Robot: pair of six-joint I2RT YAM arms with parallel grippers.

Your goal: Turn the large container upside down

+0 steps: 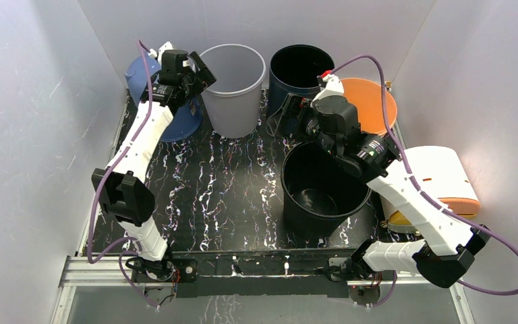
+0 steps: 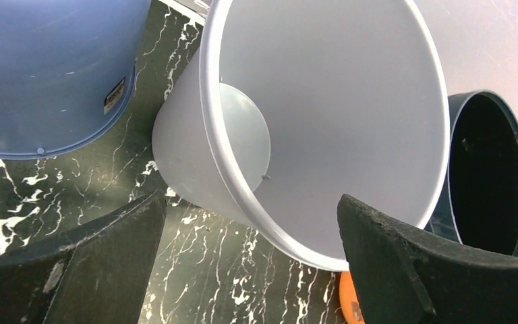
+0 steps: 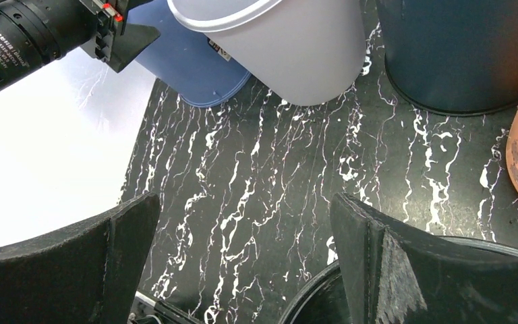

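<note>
Several bucket-like containers stand on the black marbled mat. A pale grey bucket (image 1: 235, 101) stands upright at the back centre. My left gripper (image 1: 202, 73) is open at its left rim. In the left wrist view the grey bucket (image 2: 324, 101) fills the frame, and its near rim lies between the open fingers of the gripper (image 2: 251, 206), untouched. A large black bucket (image 1: 318, 197) stands upright in front of the right arm. My right gripper (image 1: 290, 118) is open and empty above the mat behind it. The right wrist view shows the open gripper (image 3: 243, 202) and the black rim (image 3: 310, 297).
A blue bucket (image 1: 179, 120) sits upside down at the back left. A dark navy bucket (image 1: 300, 67) and an orange one (image 1: 372, 101) stand at the back right. A white and orange box (image 1: 442, 177) lies at the right. White walls close in on three sides.
</note>
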